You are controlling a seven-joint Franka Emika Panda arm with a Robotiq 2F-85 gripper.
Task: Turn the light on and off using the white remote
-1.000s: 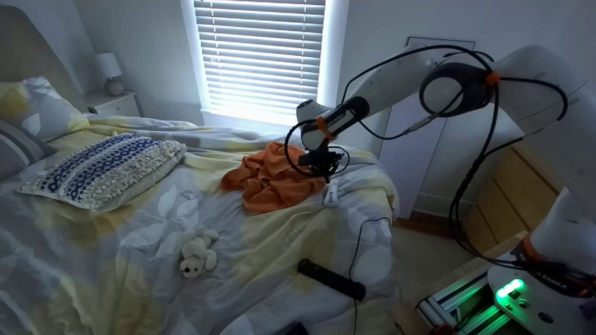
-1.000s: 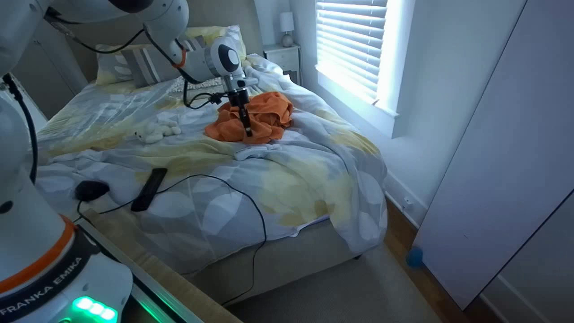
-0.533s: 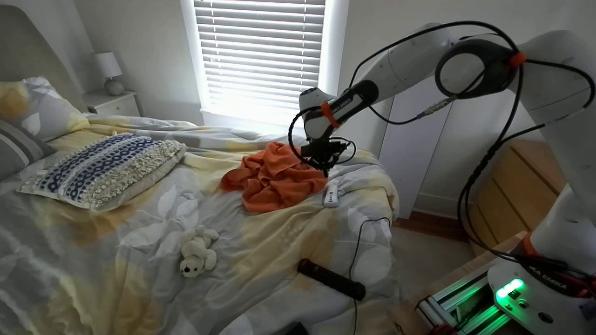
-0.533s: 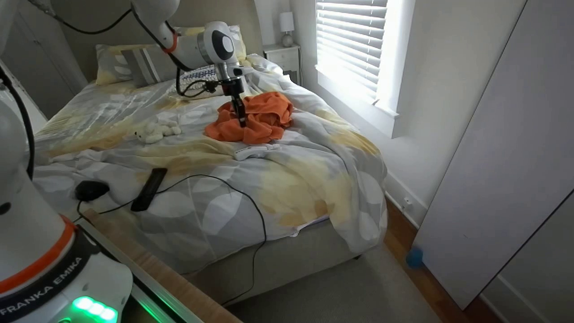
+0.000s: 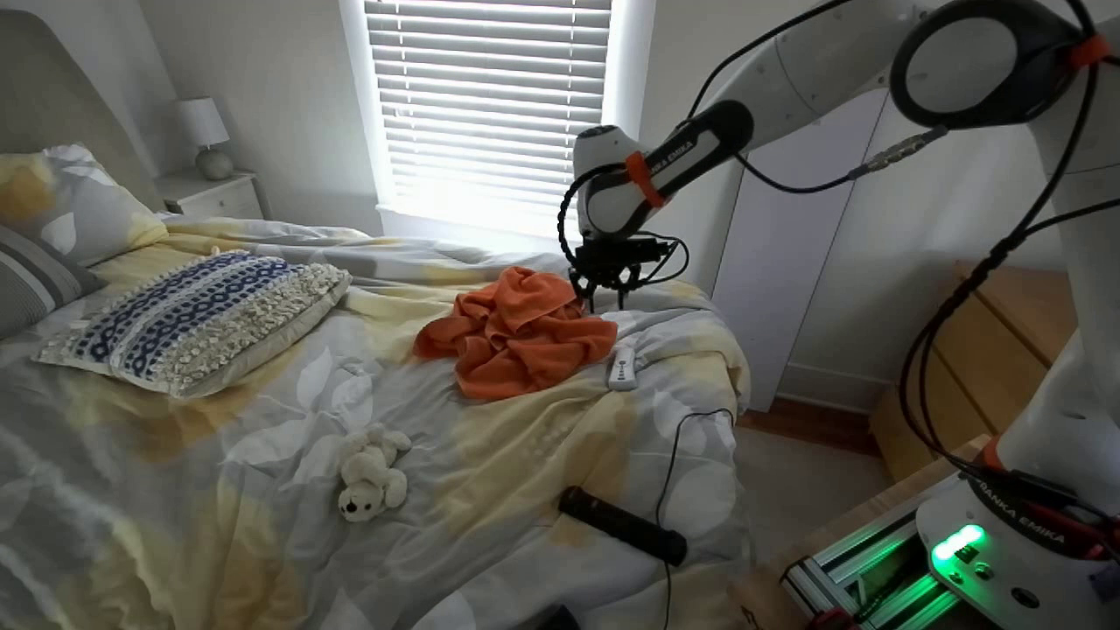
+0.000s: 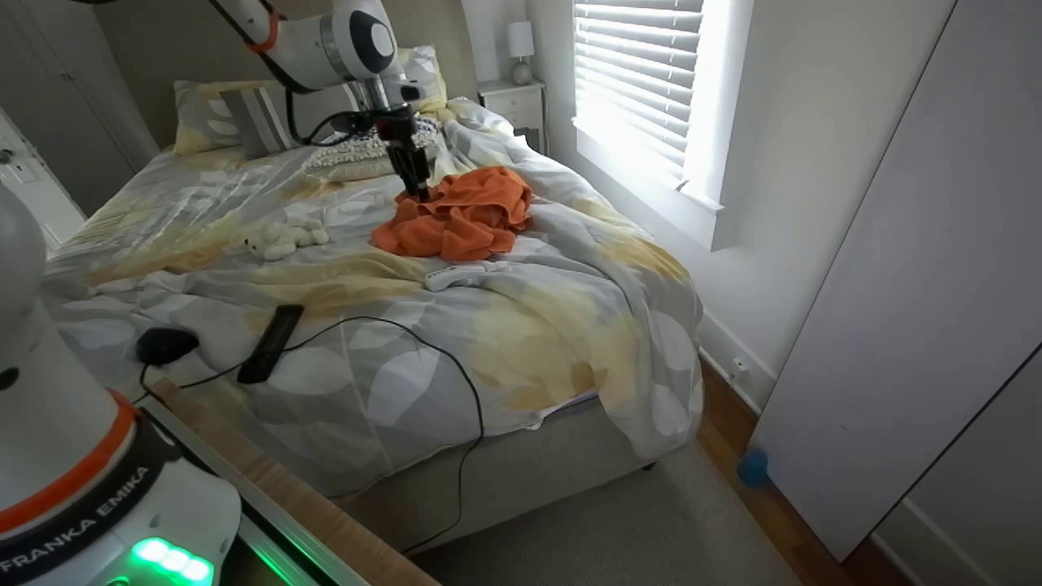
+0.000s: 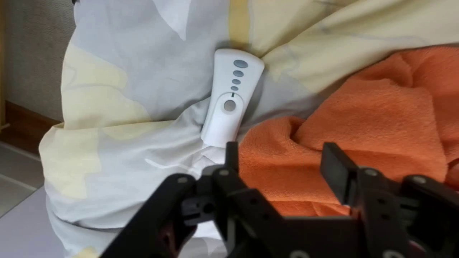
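Observation:
The white remote [image 7: 232, 98] lies face up on the bedding with its grey buttons showing, beside the orange cloth. Both exterior views show it too, near the foot of the bed [image 5: 622, 371] [image 6: 456, 276]. My gripper [image 7: 279, 152] is open, its black fingers well apart and nothing held between them; the orange cloth appears below the gap. In an exterior view the gripper [image 5: 606, 307] hangs above and behind the remote, apart from it. Daylit surroundings look fairly bright. Which light the task means I cannot tell; a white table lamp [image 5: 203, 122] shows no clear glow.
A crumpled orange cloth [image 5: 516, 337] lies right beside the remote. Farther off on the bed are a white plush toy [image 5: 372, 477], a black bar-shaped object [image 5: 621, 525] with a cable near it, and a fringed pillow [image 5: 197, 324]. A window [image 6: 639, 89] stands behind.
My gripper has risen up and away from the remote, and its fingers have spread from shut to open. The room looks brighter and less blue than a second ago. The remote stayed put.

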